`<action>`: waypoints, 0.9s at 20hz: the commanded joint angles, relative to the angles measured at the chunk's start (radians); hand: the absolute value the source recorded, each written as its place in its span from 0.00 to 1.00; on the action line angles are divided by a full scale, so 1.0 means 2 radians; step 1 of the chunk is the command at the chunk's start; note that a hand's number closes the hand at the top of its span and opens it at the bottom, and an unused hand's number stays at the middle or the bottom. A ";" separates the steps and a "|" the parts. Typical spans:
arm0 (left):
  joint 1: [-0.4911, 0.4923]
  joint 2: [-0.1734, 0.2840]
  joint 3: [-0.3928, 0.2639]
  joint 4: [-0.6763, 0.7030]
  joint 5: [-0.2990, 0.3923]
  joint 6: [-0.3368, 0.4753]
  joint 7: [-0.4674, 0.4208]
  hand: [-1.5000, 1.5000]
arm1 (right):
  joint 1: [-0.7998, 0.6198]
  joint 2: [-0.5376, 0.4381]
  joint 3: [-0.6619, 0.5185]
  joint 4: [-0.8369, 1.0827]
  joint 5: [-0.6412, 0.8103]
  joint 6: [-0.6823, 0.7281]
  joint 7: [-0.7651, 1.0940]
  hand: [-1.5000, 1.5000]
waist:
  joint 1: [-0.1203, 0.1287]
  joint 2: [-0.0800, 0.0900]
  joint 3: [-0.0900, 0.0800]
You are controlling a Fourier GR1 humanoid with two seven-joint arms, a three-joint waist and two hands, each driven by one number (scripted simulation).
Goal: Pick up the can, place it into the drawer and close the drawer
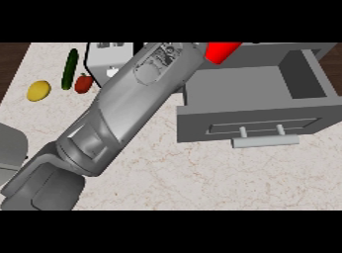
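Can (pixel 221 51): a bright red body, only its lower part in view, cut off at the top edge of the scene and partly hidden behind the forearm. It sat above the rear of the open drawer (pixel 236 91), at the far end of the arm. Whether it was held or free could not be told.

Long axis: not readable — too little of the can showed.

Forearm (pixel 130 106): grey, running on a diagonal from lower left up to the can. Which arm it was could not be settled from this view, and no other arm showed. The robot hand at its tip lay out of sight; its fingers, clasped or slack, could not be told.

Drawer: grey, pulled fully out, deep walls, a pale bar handle (pixel 265 141) on its front face toward the robot.

Judgement: the coming move likely turned on the can standing over the drawer's cavity — a short way down.

Table (pixel 203 178): pale marbled top. At far left, well apart: lemon (pixel 38 91), cucumber (pixel 71 63), small red pepper (pixel 83 83).
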 commanded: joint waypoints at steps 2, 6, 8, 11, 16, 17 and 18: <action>-0.027 0.000 -0.006 0.053 0.031 -0.009 -0.023 1.00 | -0.019 -0.008 0.000 0.005 -0.001 0.003 0.000 0.00 | -0.009 0.004 0.000; -0.007 0.000 -0.059 0.040 0.046 0.029 -0.032 1.00 | -0.041 -0.014 -0.012 0.022 -0.009 -0.007 0.014 0.00 | -0.008 0.002 0.000; -0.015 0.000 -0.063 0.052 0.053 0.046 -0.043 1.00 | -0.021 -0.001 0.004 0.029 0.000 0.005 -0.014 0.00 | -0.019 0.004 0.001; 0.006 0.000 -0.079 0.058 0.059 0.039 -0.064 1.00 | -0.034 0.002 0.008 0.036 0.012 -0.007 -0.009 0.00 | -0.015 0.005 0.001; 0.007 0.000 -0.098 0.090 0.062 0.028 -0.073 1.00 | -0.038 -0.020 -0.008 0.014 -0.013 0.005 0.014 0.00 | -0.021 0.006 0.000; -0.002 0.000 -0.106 0.088 0.064 0.035 -0.071 1.00 | -0.063 -0.013 0.004 0.037 0.011 -0.008 0.003 0.00 | -0.026 0.009 0.001; -0.016 0.000 -0.112 0.083 0.066 0.039 -0.061 1.00 | -0.058 -0.015 -0.001 0.044 0.018 -0.009 -0.006 0.00 | -0.024 0.007 0.001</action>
